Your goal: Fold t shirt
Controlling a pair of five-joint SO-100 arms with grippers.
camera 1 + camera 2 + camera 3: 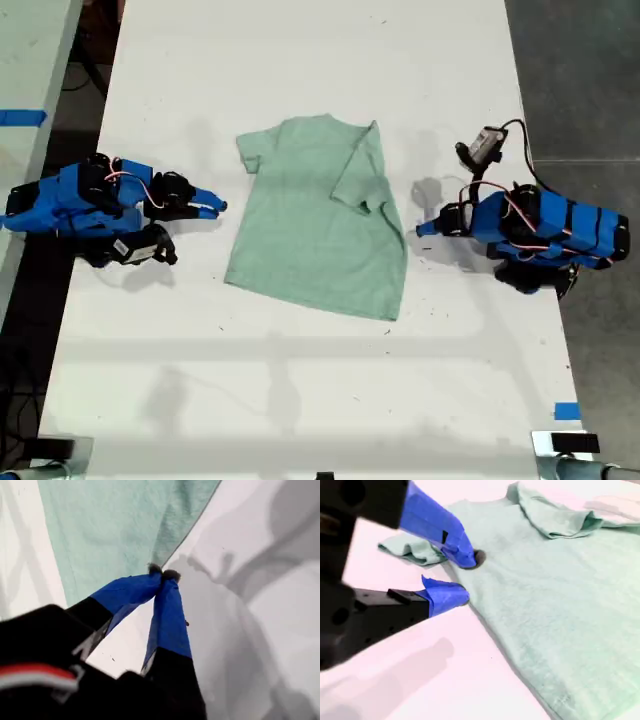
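The white table lies under both pincers and carries everything. On it, between my two grippers, the t shirt lies flat, a pale mint green, with its neck towards the far end of the table and its hem towards the near end. The sleeve on the side of my first gripper is folded in over the chest. The sleeve on the side of my second gripper sticks out, slightly bunched.

My first gripper is at the exterior view's right and points at the shirt's side edge. In its wrist view the blue-taped fingertips meet at their dark ends, so the pincer is closed with nothing between the fingers. The cloth starts just ahead of the tips, and I cannot tell whether they touch it.

My second gripper is at the exterior view's left and points at the shirt's other side. It sits just below the loose sleeve and a little apart from the cloth. Its wrist view shows the pincer partly open with a modest gap and nothing held. The shirt spreads out beyond the tips.

A small scrap of blue tape lies on the table, well behind my first gripper, near the table's near edge.
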